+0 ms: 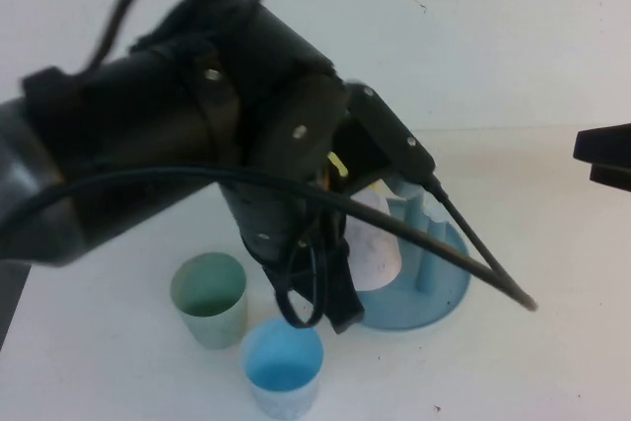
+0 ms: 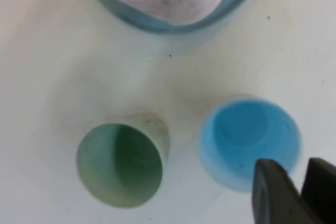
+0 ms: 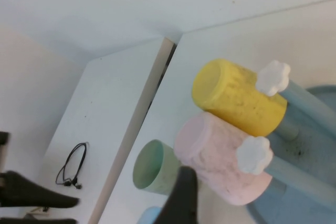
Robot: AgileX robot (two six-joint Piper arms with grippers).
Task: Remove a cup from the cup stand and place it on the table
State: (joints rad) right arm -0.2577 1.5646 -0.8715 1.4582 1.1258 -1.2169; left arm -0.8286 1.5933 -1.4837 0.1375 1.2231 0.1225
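Observation:
The light blue cup [image 1: 283,367] stands upright on the white table [image 1: 118,372], mouth up, in front of the cup stand [image 1: 434,298]. My left gripper [image 2: 303,195] hangs just above and beside the cup's rim [image 2: 249,142], its fingers a small gap apart with nothing between them. In the high view that gripper [image 1: 337,311] shows between the cup and the stand. The stand's pegs with white flower caps [image 3: 254,155] are empty; other pegs carry a pinkish-white cup [image 3: 220,166] and a yellow cup [image 3: 236,98]. My right gripper [image 1: 606,158] stays at the far right, open and empty.
A pale green cup [image 1: 209,298] stands upright on the table left of the blue one. My left arm [image 1: 177,135] fills the upper left of the high view, with a black cable [image 1: 463,244] running across the stand. A lower surface beyond the table's edge holds a coiled black cord [image 3: 71,171].

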